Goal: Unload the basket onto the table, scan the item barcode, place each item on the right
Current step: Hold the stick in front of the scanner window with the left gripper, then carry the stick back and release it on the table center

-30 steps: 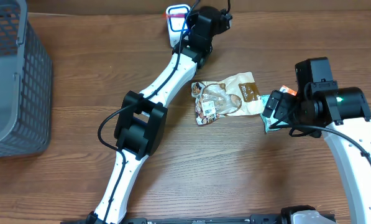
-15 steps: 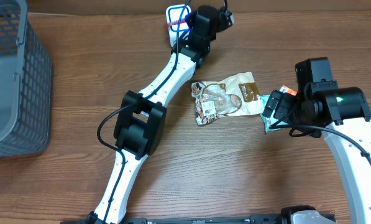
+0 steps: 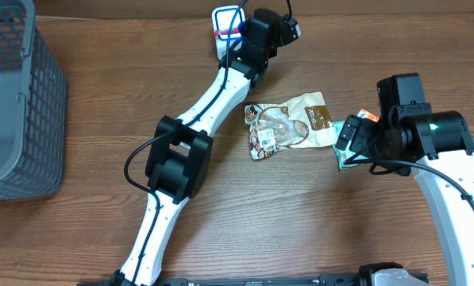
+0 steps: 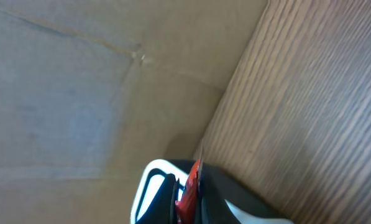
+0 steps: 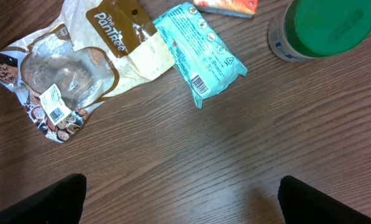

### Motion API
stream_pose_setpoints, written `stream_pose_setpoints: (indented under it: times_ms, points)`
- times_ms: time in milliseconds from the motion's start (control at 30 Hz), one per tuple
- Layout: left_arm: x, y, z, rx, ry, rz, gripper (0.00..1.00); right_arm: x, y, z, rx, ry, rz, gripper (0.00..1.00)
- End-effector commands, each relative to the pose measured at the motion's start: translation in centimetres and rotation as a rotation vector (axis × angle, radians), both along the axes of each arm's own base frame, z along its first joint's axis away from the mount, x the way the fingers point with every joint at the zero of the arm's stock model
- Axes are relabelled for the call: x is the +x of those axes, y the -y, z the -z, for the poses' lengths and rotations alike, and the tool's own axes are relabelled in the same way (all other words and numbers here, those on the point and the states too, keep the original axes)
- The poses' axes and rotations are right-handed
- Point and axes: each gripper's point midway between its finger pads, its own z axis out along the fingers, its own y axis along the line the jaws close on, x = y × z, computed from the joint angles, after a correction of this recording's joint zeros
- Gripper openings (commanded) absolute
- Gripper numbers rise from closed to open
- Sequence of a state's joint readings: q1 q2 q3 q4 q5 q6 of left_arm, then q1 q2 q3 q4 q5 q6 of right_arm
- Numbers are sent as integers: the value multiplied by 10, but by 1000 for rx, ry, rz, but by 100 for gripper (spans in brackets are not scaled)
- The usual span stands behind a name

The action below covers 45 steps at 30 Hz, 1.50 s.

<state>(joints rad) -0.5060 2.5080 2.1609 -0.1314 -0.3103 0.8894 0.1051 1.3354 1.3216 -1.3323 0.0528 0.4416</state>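
Note:
A white container (image 3: 223,22) with a blue outline sits at the table's far edge, and my left gripper (image 3: 237,30) is by it. The left wrist view has the black fingers (image 4: 216,202) shut on a thin red item (image 4: 189,186), with the white container (image 4: 149,190) beside them. A clear and tan snack bag (image 3: 288,123) lies mid-table, its small barcode label (image 5: 56,106) facing up. A teal packet (image 5: 201,56) with a barcode at its near end lies to the bag's right. My right gripper (image 5: 182,199) hovers open over bare wood just short of both items (image 3: 349,147).
A grey mesh basket (image 3: 18,103) stands at the left edge. An orange packet (image 5: 229,5) and a green-lidded tub (image 5: 325,28) lie beyond the teal packet. The left arm (image 3: 197,119) stretches diagonally across the table's middle.
The left gripper and the red item have shifted slightly toward the near edge. The right arm and the items on the table have stayed still.

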Motion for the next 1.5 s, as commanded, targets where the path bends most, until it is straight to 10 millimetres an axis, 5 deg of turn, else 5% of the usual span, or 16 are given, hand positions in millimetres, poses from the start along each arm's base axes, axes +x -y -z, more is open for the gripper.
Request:
stream_pose_setpoints:
  times_ms: [0,333,467,633,767,867,1133,1167,1233,1467]
  points:
    - [4,-1,-8,-138,-21,-4,4,2,2,-4,-6,18,9,100]
    - [-2,12,-3,-208,-72,48,4,2,2,-4,-6,18,9,100]
    - [10,-9,-37,-192,58,-87,4,2,2,-4,-6,18,9,100]
    - [-9,-15,-81,-194,91,-176,4,2,2,-4,-6,18,9,100]
    - [-45,-3,-110,-305,5,-198,4,2,2,-4,-6,18,9,100]
    - [-87,9,-113,-379,-156,-197,4,2,2,-4,-6,18,9,100]
    - [-209,52,-43,-526,-820,-208,4,1,2,-4,-6,18,9,100]
    - [-219,53,-36,-521,-869,-220,19,2,2,-4,-6,18,9,100]
    - [-230,50,-23,-504,-929,-269,100,2,2,-4,-6,18,9,100]
    - [-245,29,-25,-516,-991,-397,100,2,2,-4,-6,18,9,100]
